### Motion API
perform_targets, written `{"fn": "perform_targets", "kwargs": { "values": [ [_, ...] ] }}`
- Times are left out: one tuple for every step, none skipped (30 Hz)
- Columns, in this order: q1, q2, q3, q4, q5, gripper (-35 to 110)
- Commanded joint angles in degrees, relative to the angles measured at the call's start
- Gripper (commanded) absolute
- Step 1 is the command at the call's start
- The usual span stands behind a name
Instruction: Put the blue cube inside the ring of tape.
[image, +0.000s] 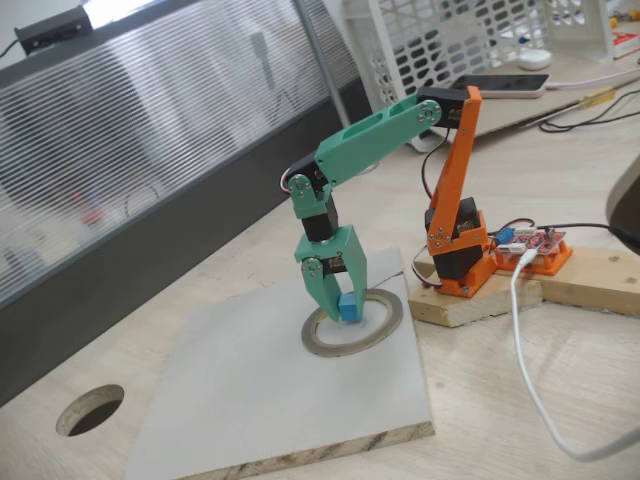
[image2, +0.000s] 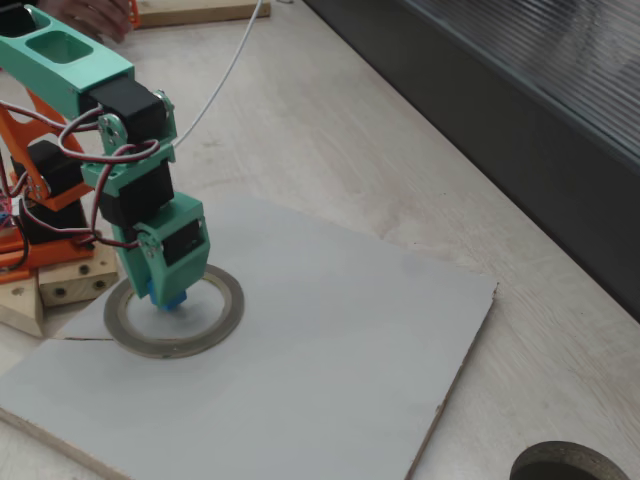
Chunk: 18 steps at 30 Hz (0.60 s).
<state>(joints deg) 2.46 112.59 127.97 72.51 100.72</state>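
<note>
The blue cube (image: 348, 309) is held between the teal fingers of my gripper (image: 342, 308), which points straight down and is shut on it. The cube (image2: 170, 297) hangs over the opening of the ring of tape (image2: 225, 318), close to the board's surface; I cannot tell whether it touches. The ring of tape (image: 385, 322) lies flat on the pale grey board (image: 250, 390), near its corner closest to the arm's base. In a fixed view my gripper (image2: 165, 292) hides most of the cube.
The arm's orange base (image: 460, 250) stands on a wooden block right of the ring. A white cable (image: 525, 360) trails across the table. A dark round hole (image: 90, 409) is cut in the tabletop left of the board. A dark wall runs behind.
</note>
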Motion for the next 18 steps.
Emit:
{"fn": "perform_targets", "kwargs": {
  "values": [
    [0.26,2.02,0.26,0.44,0.35,11],
    [0.44,2.02,0.26,0.44,0.35,11],
    [0.62,2.02,0.26,0.44,0.35,11],
    [0.62,2.02,0.26,0.44,0.35,11],
    [0.62,2.02,0.26,0.44,0.35,11],
    [0.62,2.02,0.26,0.44,0.35,11],
    [0.62,2.02,0.26,0.44,0.35,11],
    [0.62,2.02,0.26,0.44,0.35,11],
    [0.70,2.02,0.26,0.44,0.35,11],
    [0.70,2.02,0.18,0.44,0.35,11],
    [0.70,2.02,0.26,0.44,0.18,11],
    [0.79,2.02,0.44,0.44,0.18,11],
    [0.79,1.93,0.70,0.44,0.26,11],
    [0.79,1.93,0.53,0.44,0.26,11],
    [0.79,1.93,0.35,0.44,0.18,11],
    [0.79,1.93,0.26,0.44,0.18,11],
    [0.79,1.93,0.26,0.44,0.09,11],
    [0.79,1.93,0.26,0.44,0.00,11]
  ]
}}
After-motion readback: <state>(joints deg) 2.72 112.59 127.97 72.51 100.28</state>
